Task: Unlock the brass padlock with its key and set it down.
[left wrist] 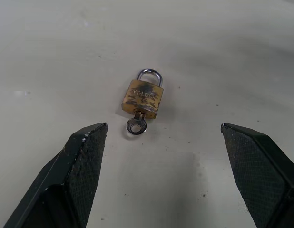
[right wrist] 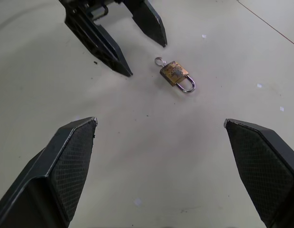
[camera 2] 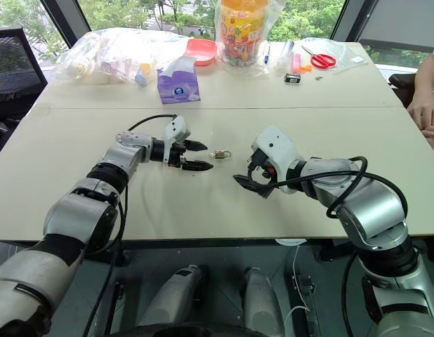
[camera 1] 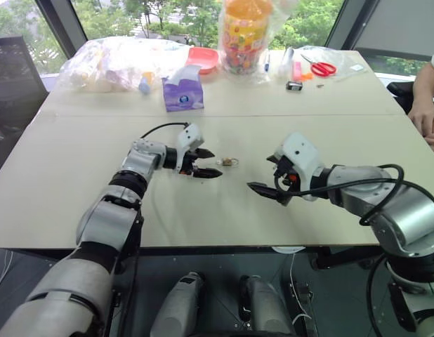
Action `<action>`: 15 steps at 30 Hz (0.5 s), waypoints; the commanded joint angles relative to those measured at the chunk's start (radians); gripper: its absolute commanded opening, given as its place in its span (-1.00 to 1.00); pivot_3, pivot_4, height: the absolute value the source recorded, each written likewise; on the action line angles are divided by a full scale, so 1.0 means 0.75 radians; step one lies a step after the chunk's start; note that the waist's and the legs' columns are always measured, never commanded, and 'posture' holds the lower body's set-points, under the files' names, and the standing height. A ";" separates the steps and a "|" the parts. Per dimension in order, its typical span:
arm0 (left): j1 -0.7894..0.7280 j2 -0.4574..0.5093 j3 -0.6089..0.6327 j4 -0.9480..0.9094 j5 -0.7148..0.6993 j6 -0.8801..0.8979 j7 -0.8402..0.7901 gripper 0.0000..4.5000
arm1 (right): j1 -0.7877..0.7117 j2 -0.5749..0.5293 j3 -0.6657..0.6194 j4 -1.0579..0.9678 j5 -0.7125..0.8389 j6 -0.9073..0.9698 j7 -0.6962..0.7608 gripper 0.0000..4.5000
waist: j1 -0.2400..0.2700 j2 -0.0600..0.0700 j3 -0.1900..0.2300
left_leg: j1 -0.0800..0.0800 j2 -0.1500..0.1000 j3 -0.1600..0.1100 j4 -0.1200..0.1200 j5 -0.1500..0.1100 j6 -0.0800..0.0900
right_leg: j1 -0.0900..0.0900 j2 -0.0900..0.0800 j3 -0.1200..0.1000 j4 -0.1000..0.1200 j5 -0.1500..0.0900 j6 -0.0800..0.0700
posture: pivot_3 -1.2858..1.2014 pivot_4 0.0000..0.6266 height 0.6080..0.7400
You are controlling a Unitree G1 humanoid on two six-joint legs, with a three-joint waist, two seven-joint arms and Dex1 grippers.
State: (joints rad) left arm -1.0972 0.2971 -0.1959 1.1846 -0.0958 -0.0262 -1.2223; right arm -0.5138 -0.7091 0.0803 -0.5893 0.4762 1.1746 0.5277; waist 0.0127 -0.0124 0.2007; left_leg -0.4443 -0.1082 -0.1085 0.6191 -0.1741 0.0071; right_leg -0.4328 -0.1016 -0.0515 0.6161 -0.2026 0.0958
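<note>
Between the two grippers, flat on the table (camera 1: 97, 147), lies the brass padlock (camera 1: 229, 162), touching neither of them. Key (left wrist: 136, 125) is seated in the keyhole at the bottom of the body, its round bow sticking out toward the left gripper (camera 1: 206, 163). Shackle (left wrist: 150, 75) looks closed, both legs down in the body, and points away from the left gripper.

Left gripper: fingers spread wide, nothing between them, tips just short of the padlock, aimed at its key end. From its wrist view the padlock sits just ahead of the tips, about centred in the gap.

Right gripper (camera 1: 262, 189): fingers also spread wide, empty, hovering well above the table. Padlock is ahead of it, farther off than from the left one, shackle end nearer this side. Left gripper's fingers (right wrist: 109, 45) show beyond the padlock in the right wrist view.
</note>
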 commanded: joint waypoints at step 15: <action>0.499 0.617 0.227 -1.324 -0.233 0.715 -0.256 0.76 | -0.587 0.403 0.389 1.387 -0.450 -0.901 0.310 1.00 | -0.076 0.002 0.000 | 0.004 0.001 0.000 0.000 0.001 -0.002 | -0.001 0.005 0.007 0.008 0.000 -0.001 | 0.03 -0.52 1.00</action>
State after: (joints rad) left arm -0.7462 0.7321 -0.0764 0.3077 -0.2255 0.4447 -1.4364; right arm -0.9184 -0.4217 0.3535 0.3623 0.1787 0.5810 0.7162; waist -0.0443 -0.0112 0.2008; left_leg -0.4413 -0.1071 -0.1086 0.6191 -0.1732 0.0053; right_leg -0.4342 -0.0973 -0.0454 0.6222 -0.2023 0.0948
